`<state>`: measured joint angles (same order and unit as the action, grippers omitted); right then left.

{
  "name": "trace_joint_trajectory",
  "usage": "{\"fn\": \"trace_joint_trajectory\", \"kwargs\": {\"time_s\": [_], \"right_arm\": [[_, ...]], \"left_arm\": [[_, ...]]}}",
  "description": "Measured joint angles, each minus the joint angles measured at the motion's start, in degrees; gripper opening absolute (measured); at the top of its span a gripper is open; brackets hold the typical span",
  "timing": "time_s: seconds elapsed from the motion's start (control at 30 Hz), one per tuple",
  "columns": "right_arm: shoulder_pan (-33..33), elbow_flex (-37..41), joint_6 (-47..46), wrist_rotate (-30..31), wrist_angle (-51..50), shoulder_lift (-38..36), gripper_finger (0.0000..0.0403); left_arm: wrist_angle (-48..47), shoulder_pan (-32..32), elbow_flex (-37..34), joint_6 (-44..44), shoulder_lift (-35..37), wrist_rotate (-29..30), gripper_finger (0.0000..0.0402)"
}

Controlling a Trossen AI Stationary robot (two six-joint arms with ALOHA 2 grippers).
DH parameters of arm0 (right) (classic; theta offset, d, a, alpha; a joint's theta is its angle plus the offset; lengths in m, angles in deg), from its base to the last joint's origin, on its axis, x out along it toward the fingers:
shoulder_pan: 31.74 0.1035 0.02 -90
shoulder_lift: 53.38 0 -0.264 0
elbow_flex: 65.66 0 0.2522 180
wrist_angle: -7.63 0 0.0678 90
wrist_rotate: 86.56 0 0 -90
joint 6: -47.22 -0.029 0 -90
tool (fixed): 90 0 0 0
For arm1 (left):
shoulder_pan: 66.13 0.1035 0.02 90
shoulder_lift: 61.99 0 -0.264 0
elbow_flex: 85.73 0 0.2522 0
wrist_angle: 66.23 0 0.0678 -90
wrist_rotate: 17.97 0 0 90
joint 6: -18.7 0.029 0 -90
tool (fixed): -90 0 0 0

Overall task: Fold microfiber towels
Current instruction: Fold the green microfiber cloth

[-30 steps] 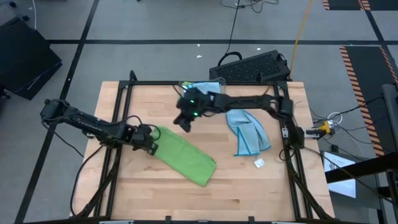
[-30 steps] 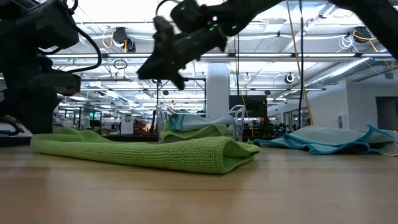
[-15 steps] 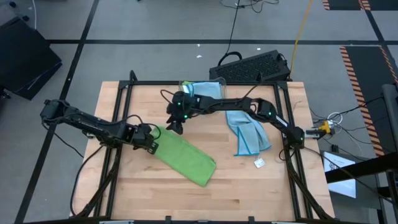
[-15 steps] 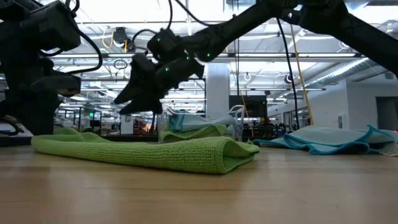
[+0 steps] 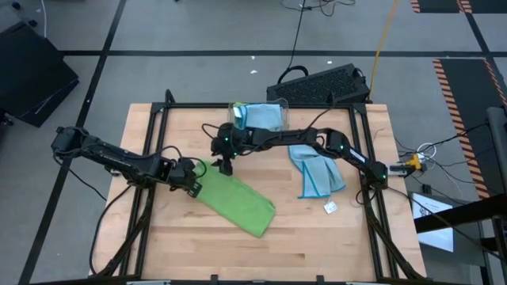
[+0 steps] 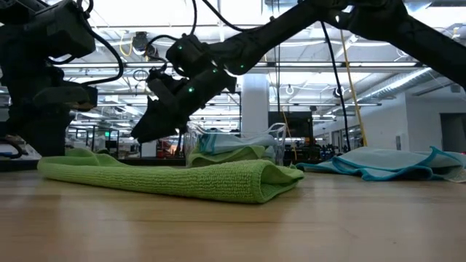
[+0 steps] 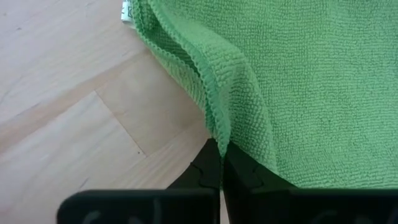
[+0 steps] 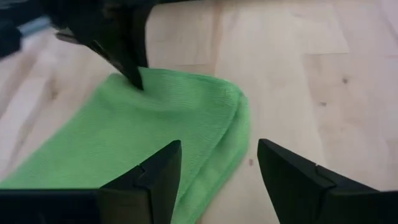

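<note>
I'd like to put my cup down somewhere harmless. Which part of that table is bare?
The near strip of table, in front of the green towel and blue towel, is bare. The far middle is crowded: right gripper and clear bin.

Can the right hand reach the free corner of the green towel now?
Probably yes. The right hand hangs open just above that corner of the green towel, with nothing between; the left hand pinches the neighbouring corner.

Folded towel point(image 5: 235, 200) lies left of crumpled towel point(image 5: 317, 166).
</note>
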<state>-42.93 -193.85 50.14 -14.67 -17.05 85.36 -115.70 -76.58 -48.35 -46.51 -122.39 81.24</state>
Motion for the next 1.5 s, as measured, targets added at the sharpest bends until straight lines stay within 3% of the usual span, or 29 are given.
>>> {"fn": "trace_joint_trajectory", "kwargs": {"time_s": [0.27,0.47,0.63,1.0,1.23,1.5], "right_arm": [[4.2,0.0,-8.3,6.5,0.7,0.2,0.0206],[5.3,0.1,-9.2,15.1,3.3,1.2,0.0206],[4.2,0.0,-13.8,13.6,7.1,3.5,0.0206],[3.4,0.0,-13.7,13.4,9.4,7.4,0.0199],[4.5,-0.1,-11.6,15.0,8.7,7.9,0.0149],[5.1,-0.1,-12.3,14.5,7.2,8.0,0.0035]], "left_arm": [[0.0,0.0,0.0,0.0,0.0,-0.1,0.0004],[0.0,0.0,0.0,0.3,0.0,0.1,0.0004],[0.0,0.0,0.0,0.5,0.0,0.1,0.0004],[1.4,0.0,0.1,1.7,0.0,0.0,0.0005],[1.4,0.0,0.1,2.2,0.0,0.0,0.0005],[1.2,0.0,0.1,2.5,0.0,0.9,0.0005]]}}
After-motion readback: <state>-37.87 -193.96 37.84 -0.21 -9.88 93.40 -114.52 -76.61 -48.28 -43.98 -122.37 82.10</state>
